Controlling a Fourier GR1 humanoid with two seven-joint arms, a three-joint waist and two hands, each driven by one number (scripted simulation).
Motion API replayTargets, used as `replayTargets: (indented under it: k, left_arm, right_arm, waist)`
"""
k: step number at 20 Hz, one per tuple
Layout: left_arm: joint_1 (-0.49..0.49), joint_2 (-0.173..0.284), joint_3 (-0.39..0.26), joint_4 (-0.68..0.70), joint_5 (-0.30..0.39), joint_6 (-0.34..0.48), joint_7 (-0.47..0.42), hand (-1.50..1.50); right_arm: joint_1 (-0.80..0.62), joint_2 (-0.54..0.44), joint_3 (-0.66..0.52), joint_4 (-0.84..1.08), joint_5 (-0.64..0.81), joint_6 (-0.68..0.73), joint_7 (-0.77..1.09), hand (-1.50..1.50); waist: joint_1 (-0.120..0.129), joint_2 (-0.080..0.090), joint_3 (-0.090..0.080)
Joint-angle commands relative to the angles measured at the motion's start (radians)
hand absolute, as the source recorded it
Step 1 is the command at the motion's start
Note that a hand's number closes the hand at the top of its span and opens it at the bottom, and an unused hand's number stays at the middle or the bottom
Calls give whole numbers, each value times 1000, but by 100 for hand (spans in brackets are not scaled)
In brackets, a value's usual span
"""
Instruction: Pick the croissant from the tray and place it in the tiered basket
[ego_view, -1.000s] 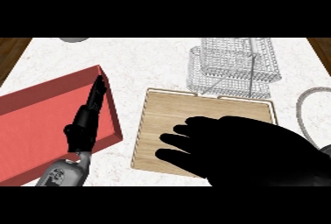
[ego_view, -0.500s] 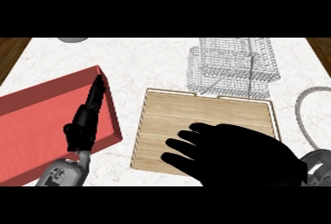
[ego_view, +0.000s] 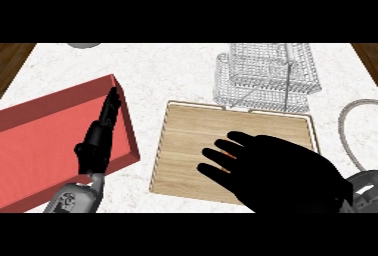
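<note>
I see the tray (ego_view: 199, 135) at the middle of the tabletop (ego_view: 162, 70), the tiered basket (ego_view: 267, 75) just behind it. My right hand (ego_view: 284, 172) covers its near right part. A box (ego_view: 52, 135) lies left, my left hand (ego_view: 100, 140) over its right edge.

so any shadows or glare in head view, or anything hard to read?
Head view: flat even light, no glare or clear shadows. The right hand reads as a featureless black mass over the wooden tray, hiding the croissant; the wire tiered basket is faint against the pale counter.

Croissant (ego_view: 229, 156) mostly hidden, perhaps an orange sliver, on wooden tray (ego_view: 192, 130), wire tiered basket (ego_view: 266, 75) behind
</note>
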Motion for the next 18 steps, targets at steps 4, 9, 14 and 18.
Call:
replayTargets:
  k: [4,9,14,18]
  left_arm:
    - [7,-3,27,-16,-5,-28,6,0]
    - [-29,-39,33,36,-18,-31,-7,0]
    - [-1,-27,39,-39,-33,-50,39,0]
    - [55,-56,7,-65,-64,-37,33,0]
  right_arm:
    - [74,73,47,-68,143,91,32,-150]
    - [63,137,73,8,348,134,-122,-150]
    - [132,112,8,1,468,146,-188,-150]
    - [158,100,-17,55,586,108,-294,-150]
  waist:
    - [-1,0,0]
    - [4,4,1]
    - [3,2,1]
    - [6,3,1]
